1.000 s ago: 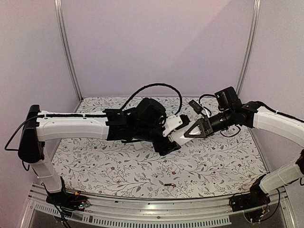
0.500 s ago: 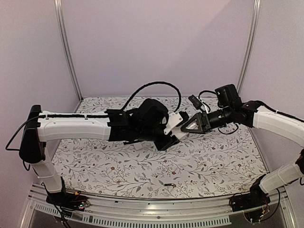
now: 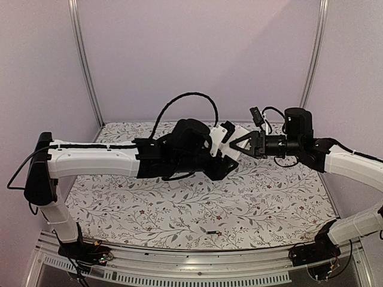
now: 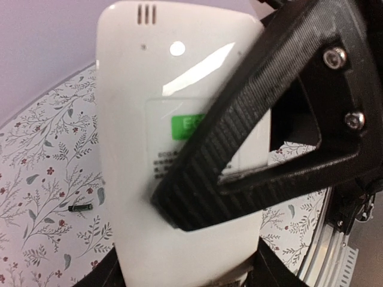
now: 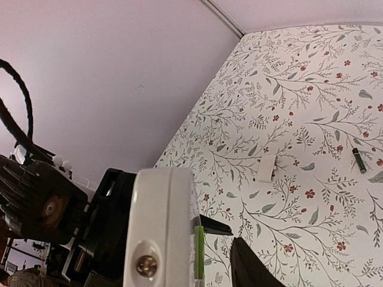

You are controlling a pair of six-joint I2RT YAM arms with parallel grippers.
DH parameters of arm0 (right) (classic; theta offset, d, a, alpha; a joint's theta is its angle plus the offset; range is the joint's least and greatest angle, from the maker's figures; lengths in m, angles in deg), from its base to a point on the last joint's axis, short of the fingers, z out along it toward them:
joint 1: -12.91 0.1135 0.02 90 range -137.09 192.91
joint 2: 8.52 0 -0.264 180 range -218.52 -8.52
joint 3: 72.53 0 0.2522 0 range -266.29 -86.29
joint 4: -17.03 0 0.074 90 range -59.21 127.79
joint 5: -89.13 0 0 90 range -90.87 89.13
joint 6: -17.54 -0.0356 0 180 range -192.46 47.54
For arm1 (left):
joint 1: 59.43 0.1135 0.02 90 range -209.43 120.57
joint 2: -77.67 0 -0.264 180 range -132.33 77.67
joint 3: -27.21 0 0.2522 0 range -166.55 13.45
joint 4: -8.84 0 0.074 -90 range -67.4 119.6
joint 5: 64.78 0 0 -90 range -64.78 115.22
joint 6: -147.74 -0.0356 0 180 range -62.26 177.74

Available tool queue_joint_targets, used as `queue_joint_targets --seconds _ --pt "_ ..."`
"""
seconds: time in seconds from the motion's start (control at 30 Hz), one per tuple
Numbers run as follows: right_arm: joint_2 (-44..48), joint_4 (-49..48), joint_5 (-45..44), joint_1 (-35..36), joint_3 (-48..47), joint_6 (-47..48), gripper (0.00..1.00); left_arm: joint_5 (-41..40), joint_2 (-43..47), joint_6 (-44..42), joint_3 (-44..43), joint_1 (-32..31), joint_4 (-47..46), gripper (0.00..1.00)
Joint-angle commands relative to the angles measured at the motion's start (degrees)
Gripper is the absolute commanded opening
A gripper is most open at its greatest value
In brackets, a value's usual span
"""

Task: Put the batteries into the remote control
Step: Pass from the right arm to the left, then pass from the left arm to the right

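**Remote held aloft between the two arms**

The slim white plastic remote control [image 4: 149, 119] hangs in the air over the far middle of the table with its flower-patterned cloth [image 3: 269, 203]. Its lower end is clamped in the left gripper [image 4: 188, 274]. The side with a green-marked label faces the left wrist camera.

The black right gripper [image 3: 234, 143] reaches in from the right. One of its triangular fingers [image 4: 269, 137] lies slantwise across the remote's labelled side. Its jaws are still closing on the handset.

One thin dark cylindrical battery [image 3: 210, 232] lies on the cloth near the front edge, well apart from both grippers. A small plain white rectangular cover plate [image 5: 267, 168] lies on the cloth too, apart from the battery.
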Motion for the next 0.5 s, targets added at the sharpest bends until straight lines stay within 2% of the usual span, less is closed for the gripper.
queue_joint_targets --seconds 0.0,0.1,0.17,0.2,0.4,0.43,0.47 --pt "0.5 -7.5 -3.0 0.1 0.8 -3.6 0.37 3.0 -0.3 3.9 0.4 0.4 -5.1 0.23" --pt "-0.1 -7.9 -3.3 0.1 0.6 -4.0 0.19 3.1 -0.4 4.0 0.3 0.4 -4.8 0.24" --pt "0.0 -7.7 -3.7 -0.1 0.7 -4.1 0.04 2.9 -0.1 3.4 0.4 0.4 -4.5 0.28" --pt "0.1 -7.6 -3.8 -0.2 0.8 -4.2 0.00 3.0 0.1 2.9 0.5 0.5 -4.4 0.34" --pt "1.2 -6.8 -1.5 -3.4 2.3 -4.7 0.00 6.8 4.1 -2.4 3.6 3.7 -3.0 0.93" --pt "1.4 -6.5 -0.8 -4.1 2.6 -4.7 0.00 8.3 5.0 -3.7 4.4 4.8 -3.1 0.99" --pt "1.6 -6.0 -0.1 -4.7 2.9 -4.6 0.00 9.5 5.7 -5.1 5.0 5.7 -2.5 0.99"
